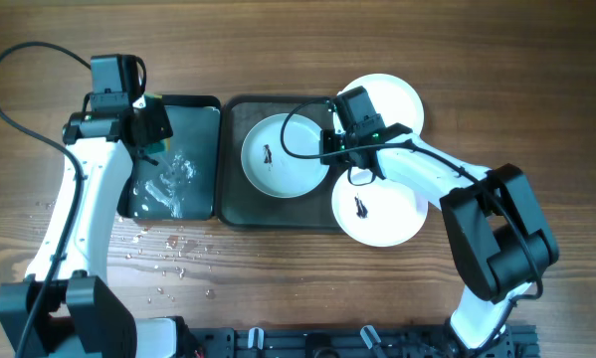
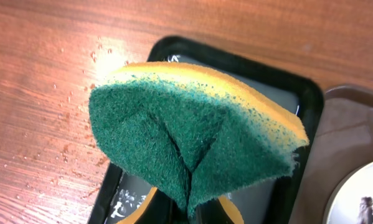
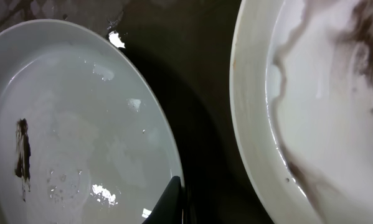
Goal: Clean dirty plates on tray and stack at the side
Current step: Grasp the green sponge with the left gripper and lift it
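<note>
The plates number three. One (image 1: 285, 155) lies in the middle of the dark grey tray (image 1: 236, 209). A second (image 1: 395, 94) overlaps the tray's edge at 2 o'clock and a third (image 1: 387, 214) overlaps it at 4 o'clock. The two with bare centres show dark smudges.

The right gripper (image 1: 342, 144) is closed and appears to pinch the middle plate's rim at 3 o'clock. The left gripper (image 1: 150, 127) is clamped on one green-and-yellow sponge (image 2: 192, 143), folded by the squeeze, above the narrower black tray (image 1: 203, 139) at 9 o'clock.

A thin grip on a wet rim could slip. If that plate tips or slides, it could knock a neighbour off the tray's edge. The creased sponge may wipe with only a ridge and miss part of the stain. It may also add to the water drops (image 1: 168, 249) on the wood.

There are two trays and two arms.
</note>
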Tool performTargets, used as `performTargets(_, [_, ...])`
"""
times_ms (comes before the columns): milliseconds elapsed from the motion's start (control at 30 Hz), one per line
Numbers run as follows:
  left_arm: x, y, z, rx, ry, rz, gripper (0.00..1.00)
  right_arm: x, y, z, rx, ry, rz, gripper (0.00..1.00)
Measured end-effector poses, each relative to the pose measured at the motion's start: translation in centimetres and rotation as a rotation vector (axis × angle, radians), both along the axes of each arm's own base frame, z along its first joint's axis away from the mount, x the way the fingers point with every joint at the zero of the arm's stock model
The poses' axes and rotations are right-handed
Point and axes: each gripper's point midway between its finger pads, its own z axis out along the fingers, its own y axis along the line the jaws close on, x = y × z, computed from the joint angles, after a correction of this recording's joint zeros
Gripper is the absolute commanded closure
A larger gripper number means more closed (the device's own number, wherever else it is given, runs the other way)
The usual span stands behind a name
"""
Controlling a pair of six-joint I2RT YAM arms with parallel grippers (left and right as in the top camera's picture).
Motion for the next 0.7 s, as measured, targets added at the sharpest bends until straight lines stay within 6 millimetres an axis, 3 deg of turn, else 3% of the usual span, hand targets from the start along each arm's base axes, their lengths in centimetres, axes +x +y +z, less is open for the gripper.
performTargets(700, [-0.64,-0.49,-0.16,-0.026,0.022,-0.010,0.96,0.01,0.00,0.00,0.000,0.000,0.000,0.95])
